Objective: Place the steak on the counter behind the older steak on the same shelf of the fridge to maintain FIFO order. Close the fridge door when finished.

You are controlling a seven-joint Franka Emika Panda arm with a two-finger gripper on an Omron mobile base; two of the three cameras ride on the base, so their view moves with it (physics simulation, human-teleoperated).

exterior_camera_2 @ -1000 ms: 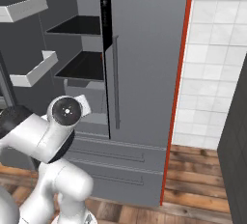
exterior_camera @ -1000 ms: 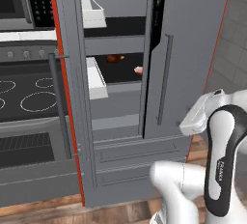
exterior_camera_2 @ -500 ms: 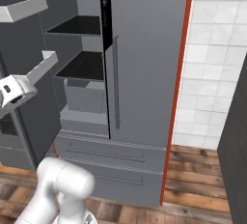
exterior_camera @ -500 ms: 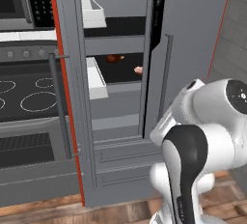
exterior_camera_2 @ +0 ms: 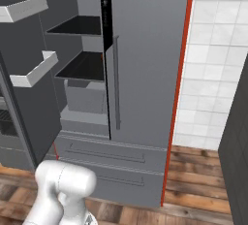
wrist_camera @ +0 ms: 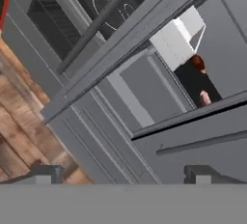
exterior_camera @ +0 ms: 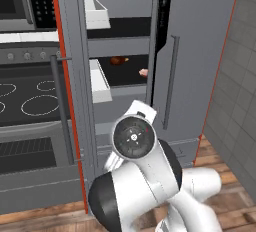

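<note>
Both steaks already lie on the lower black shelf (exterior_camera: 125, 76) of the tall grey fridge (exterior_camera: 200, 51): the dark brown steak (exterior_camera: 118, 60) far, the pale pink-red older steak (exterior_camera: 144, 72) near. So the grey fridge door (exterior_camera: 72, 96) (handle left) needs a steady push from its outer face, with the fingers (wrist_camera: 120, 174) spread wide and empty.

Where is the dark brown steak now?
In the left base view, the steak lies on the lower shelf inside the open fridge, behind and left of the older steak.
</note>
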